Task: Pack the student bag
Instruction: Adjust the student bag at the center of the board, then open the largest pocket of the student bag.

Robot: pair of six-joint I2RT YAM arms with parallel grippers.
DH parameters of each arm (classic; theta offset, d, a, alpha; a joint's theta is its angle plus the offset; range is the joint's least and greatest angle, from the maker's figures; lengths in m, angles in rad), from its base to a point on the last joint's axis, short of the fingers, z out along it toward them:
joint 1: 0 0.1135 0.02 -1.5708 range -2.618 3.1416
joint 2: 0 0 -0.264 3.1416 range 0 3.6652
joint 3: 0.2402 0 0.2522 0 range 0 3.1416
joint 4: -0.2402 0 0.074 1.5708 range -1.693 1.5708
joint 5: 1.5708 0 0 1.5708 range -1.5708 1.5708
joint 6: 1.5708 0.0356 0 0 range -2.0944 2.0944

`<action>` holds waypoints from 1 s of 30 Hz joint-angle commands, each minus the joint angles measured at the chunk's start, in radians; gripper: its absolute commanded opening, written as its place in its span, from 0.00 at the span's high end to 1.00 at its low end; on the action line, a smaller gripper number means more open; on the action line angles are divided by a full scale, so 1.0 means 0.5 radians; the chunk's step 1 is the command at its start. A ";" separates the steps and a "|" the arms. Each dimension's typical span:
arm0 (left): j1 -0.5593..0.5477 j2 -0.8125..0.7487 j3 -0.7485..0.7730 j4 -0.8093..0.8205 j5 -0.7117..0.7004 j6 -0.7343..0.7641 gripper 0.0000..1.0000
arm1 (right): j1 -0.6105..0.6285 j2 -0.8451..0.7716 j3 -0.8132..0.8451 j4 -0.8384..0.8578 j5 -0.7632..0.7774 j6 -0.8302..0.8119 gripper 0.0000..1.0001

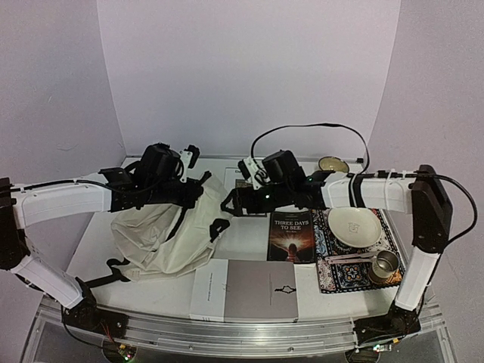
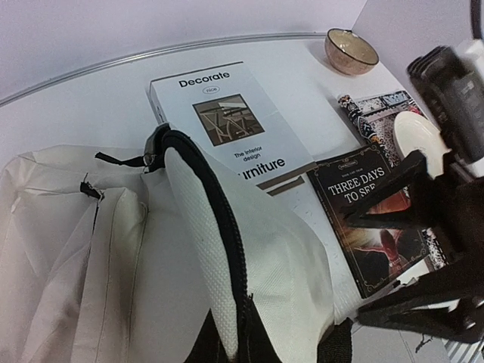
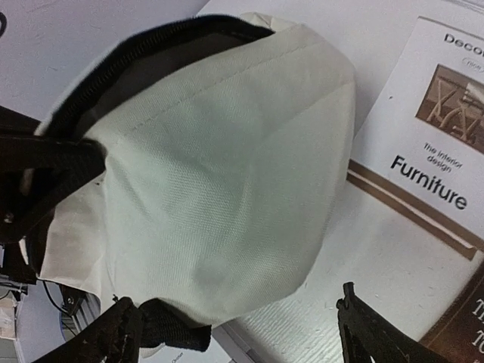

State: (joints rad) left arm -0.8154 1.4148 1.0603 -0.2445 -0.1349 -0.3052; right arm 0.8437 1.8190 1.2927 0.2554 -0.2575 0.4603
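**Figure. The student bag under two grippers, seen from above and from both wrists.**

The student bag (image 1: 162, 238) is lying slumped on the left half of the table (image 1: 248, 240). Its long axis is running diagonally. At the near-left end, black straps are trailing toward the table edge. At the far-right end, its black-zippered mouth is pointing toward the middle of the table.

The left gripper (image 1: 195, 193) is pinching together on the zippered rim at that far-right end. It is holding the rim raised, so the cream flap is standing up above the slack body.

The right gripper (image 3: 236, 302) is hovering just beside the raised flap, with its two fingers (image 3: 113, 336) standing wide apart. In the right wrist view cream fabric is showing between them. Whether either finger is touching it cannot be told.

A white furniture book (image 2: 227, 121) is lying flat beyond the mouth, with one corner hidden under the flap. A dark book (image 1: 293, 236) is lying just right of the bag, and a grey book (image 1: 246, 291) is lying at the near edge. On the right, a patterned mat (image 1: 333, 272) is bearing a plate (image 1: 354, 227) and a metal cup (image 1: 384, 265). A bowl (image 1: 333, 164) is sitting at the far right.
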 commanded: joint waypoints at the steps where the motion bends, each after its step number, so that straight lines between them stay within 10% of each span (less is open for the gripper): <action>1: 0.006 -0.032 0.100 0.149 0.055 -0.044 1.00 | 0.043 0.155 -0.033 0.196 -0.005 0.204 0.10; 30: 0.299 -0.307 0.140 -0.312 -0.497 0.242 1.00 | -0.082 0.458 0.101 0.030 0.425 -0.023 0.19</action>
State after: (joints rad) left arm -0.7255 1.3472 1.0473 -0.3633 -0.2996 -0.2501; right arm 0.8170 1.9971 1.2571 0.3474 -0.1258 0.5160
